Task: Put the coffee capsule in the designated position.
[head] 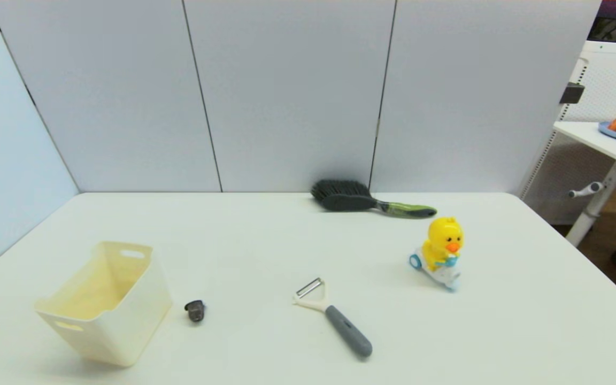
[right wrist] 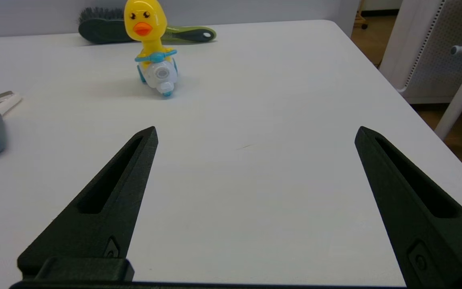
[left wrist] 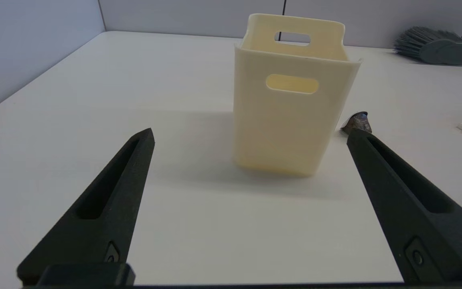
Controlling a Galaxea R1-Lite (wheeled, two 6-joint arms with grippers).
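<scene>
The coffee capsule (head: 195, 310), a tiny dark grey pod, lies on the white table just right of the cream bin (head: 106, 302). In the left wrist view the coffee capsule (left wrist: 358, 122) peeks out beside the cream bin (left wrist: 293, 120), just past one fingertip. My left gripper (left wrist: 251, 134) is open and empty, held back from the bin over bare table. My right gripper (right wrist: 256, 132) is also open and empty, over the table's right side, well short of the duck. Neither arm shows in the head view.
A yellow duck toy (head: 441, 251) on a scooter stands right of centre. A grey-handled peeler (head: 335, 318) lies in the front middle. A dark brush (head: 367, 199) lies at the back by the wall. The table's right edge (head: 580, 256) drops off toward another desk.
</scene>
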